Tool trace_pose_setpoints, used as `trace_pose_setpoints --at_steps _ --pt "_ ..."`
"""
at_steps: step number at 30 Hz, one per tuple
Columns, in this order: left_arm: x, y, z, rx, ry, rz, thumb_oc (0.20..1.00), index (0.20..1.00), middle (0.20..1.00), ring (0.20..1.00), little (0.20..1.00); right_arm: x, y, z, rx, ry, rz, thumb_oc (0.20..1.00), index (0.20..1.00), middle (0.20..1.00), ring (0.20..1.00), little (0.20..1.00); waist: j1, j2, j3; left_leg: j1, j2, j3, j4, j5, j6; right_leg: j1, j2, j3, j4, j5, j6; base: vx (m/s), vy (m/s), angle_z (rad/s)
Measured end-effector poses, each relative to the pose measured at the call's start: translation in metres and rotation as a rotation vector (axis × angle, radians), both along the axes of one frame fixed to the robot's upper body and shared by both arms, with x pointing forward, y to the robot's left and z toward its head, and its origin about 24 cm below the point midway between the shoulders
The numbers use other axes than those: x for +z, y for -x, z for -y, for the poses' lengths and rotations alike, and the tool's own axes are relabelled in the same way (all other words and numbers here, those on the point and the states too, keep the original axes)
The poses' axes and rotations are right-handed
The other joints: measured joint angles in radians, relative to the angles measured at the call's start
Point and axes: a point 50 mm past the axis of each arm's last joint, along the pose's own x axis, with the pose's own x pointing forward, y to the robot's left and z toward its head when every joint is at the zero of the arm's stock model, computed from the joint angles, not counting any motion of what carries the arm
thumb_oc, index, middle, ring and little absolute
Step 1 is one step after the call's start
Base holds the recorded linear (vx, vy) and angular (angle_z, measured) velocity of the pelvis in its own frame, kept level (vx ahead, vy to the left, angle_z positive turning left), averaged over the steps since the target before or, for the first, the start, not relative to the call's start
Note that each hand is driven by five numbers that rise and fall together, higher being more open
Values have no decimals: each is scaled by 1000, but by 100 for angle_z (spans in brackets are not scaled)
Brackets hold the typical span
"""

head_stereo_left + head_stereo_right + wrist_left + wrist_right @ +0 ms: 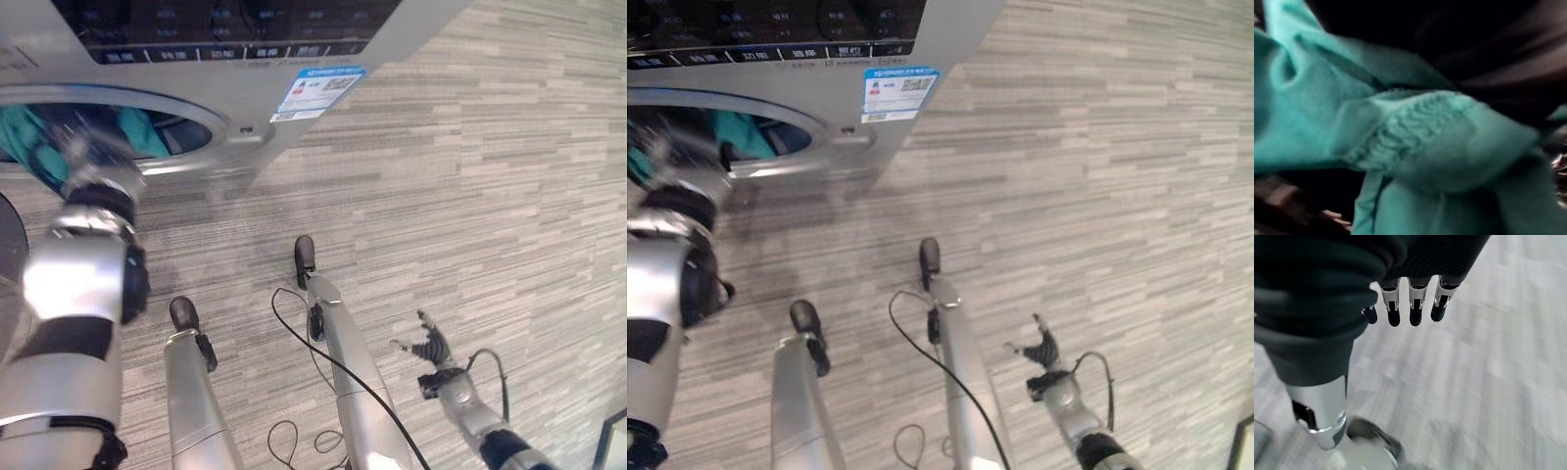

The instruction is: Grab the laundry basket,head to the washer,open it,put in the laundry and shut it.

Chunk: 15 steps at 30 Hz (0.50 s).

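The silver washer (pixel 323 39) stands at the top left with its round drum opening (pixel 211 127) uncovered. Teal laundry (pixel 142 132) lies inside the dark drum, and close up the teal cloth (pixel 1400 147) shows folds and a ribbed patch. My left arm reaches up into the opening, where my left hand (pixel 76 166) is blurred against the cloth and its fingers are hidden. My right hand (pixel 429 345) hangs low at the right over the floor, its fingers (pixel 1415 308) straight and holding nothing.
Grey striped carpet (pixel 490 196) runs to the right of the washer. A dark rounded edge (pixel 8 235), possibly the washer's open door, sits at the far left. A dark-framed object (pixel 615 441) pokes in at the bottom right corner.
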Motion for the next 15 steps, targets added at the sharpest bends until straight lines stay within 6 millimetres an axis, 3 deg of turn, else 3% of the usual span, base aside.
trace_pose_setpoints --at_steps 2,3,4,6,7,11,12,15 --pt "35 19 -4 43 -69 88 200 200 200 200 200 22 -6 9 -7 -3 95 1000 1000 1000 1000 1000 -9 1 1 -28 0 -9 1 3 -4 -24 1 -8 0 8 2 20 -33 4" --pt "61 29 10 46 -147 203 200 200 200 200 200 33 -6 19 -53 -15 150 1000 1000 1000 1000 1000 -5 0 1 -43 -1 -26 -8 8 -13 -35 -1 -28 2 8 -5 24 -40 8" --pt "64 29 18 26 -166 232 1000 1000 1000 1000 1000 32 -4 21 -61 -16 152 1000 1000 1000 1000 1000 0 0 1 -44 -1 -31 -16 11 -17 -34 -3 -35 1 6 -9 24 -40 15" --pt "61 19 44 -68 -231 270 1000 1000 1000 1000 1000 23 7 22 -52 -11 113 1000 1000 1000 1000 1000 11 -1 1 -33 -14 -52 -40 22 -27 -26 -13 -51 5 -5 -17 10 -9 21" --pt "53 13 44 -93 -231 254 1000 1000 1000 1000 1000 19 9 21 -39 -10 90 1000 1000 1000 1000 1000 9 -1 1 -23 -15 -51 -47 22 -28 -17 -16 -50 5 -7 -18 -1 66 15" --pt "-16 -24 38 -158 -181 -55 1000 1000 1000 1000 1000 -6 20 26 -34 26 -58 1000 1000 1000 1000 1000 11 0 0 65 -31 -33 -75 21 -25 51 -26 -33 -6 -14 -14 -30 71 3" --pt "-24 -27 38 -170 -190 -91 1000 1000 1000 1000 1000 -10 22 26 -29 30 -82 1000 1000 1000 1000 1000 14 -1 -1 74 -32 -26 -80 21 -24 58 -28 -29 -6 -14 -14 -63 59 1" --pt "-63 -32 20 -56 -526 -454 1000 1000 1000 1000 1000 -16 28 25 3 39 -118 1000 1000 1000 1000 1000 7 9 -19 81 -29 -16 -73 19 -22 64 -23 -16 -18 -7 -10 -53 45 -9"
